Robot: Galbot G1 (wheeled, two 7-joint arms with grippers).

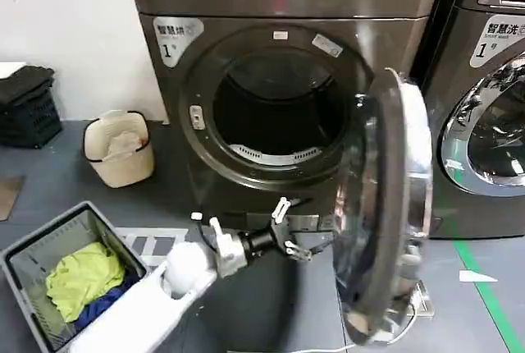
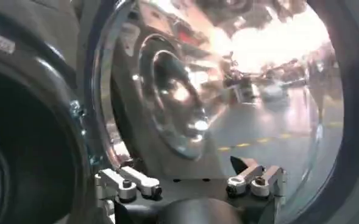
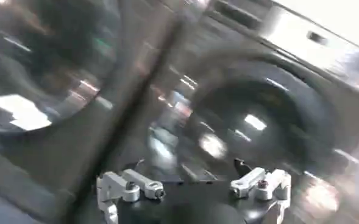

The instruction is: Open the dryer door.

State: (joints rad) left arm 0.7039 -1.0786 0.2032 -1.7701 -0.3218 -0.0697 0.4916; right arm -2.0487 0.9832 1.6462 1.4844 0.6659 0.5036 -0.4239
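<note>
I've got the dryer (image 1: 279, 82) filling the upper centre of the head view, drum exposed. Its door (image 1: 385, 205) hangs swung wide at lower right, edge toward me. My left gripper (image 1: 289, 230) sits low centre, fingers spread, holding nothing, just beside the door's inner face. Right gripper (image 3: 191, 185) fingers spread too, empty.

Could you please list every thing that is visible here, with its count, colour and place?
Dark grey dryer: one, centre, drum open.
Round glass dryer door: one, chrome rim, swung open at right.
Second grey machine: one, far right.
Cream bucket: one, floor, left of dryer.
Grey laundry basket: one, lower left, holding yellow-green cloth.
Black crates: one stack, far left.
Left gripper: open, below the drum opening, beside the door.
Right gripper: open, near a machine front.
</note>
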